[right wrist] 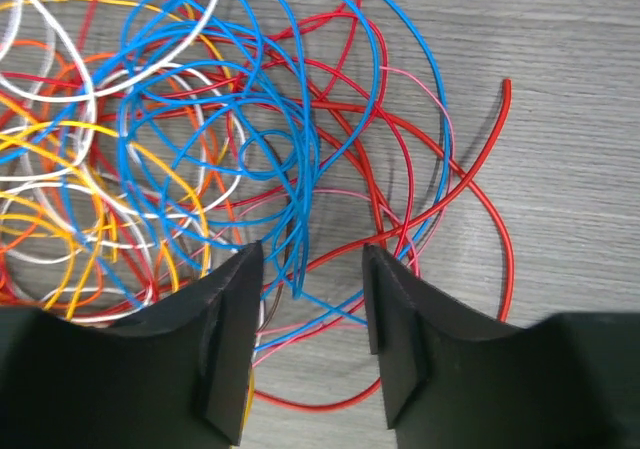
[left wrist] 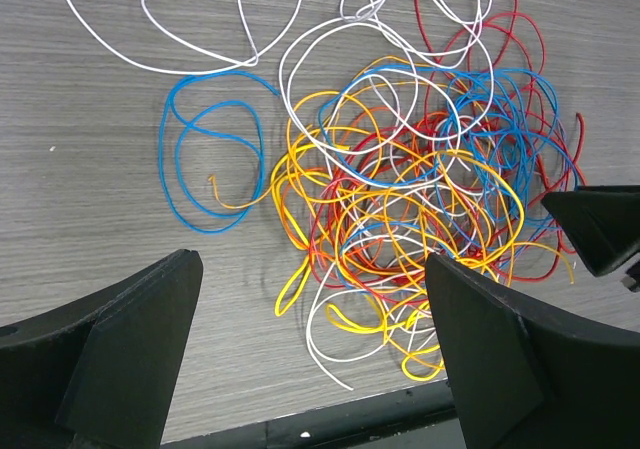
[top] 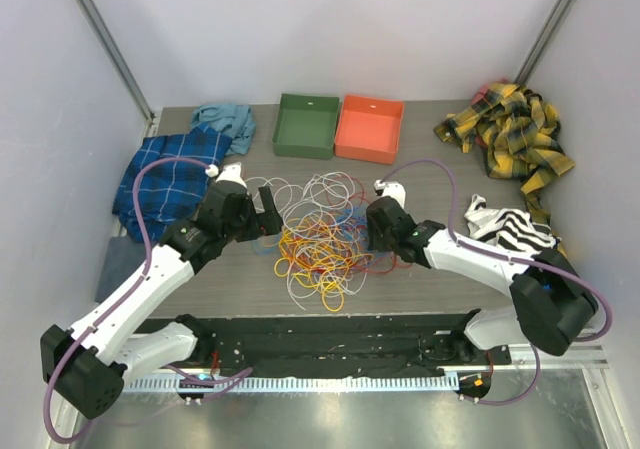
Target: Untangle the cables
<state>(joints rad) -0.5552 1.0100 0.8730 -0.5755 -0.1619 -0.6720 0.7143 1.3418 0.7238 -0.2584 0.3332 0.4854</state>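
The cables (top: 322, 244) are lying in one tangled heap of yellow, orange, red, white and blue loops in the middle of the desk (top: 430, 289), between the two arms. The left hand (top: 271, 215) is hovering at the heap's left edge with its fingers spread wide, holding nothing. The right hand (right wrist: 312, 254) is sitting low over the heap's right side, fingers half apart, straddling blue and red strands without pinching them.
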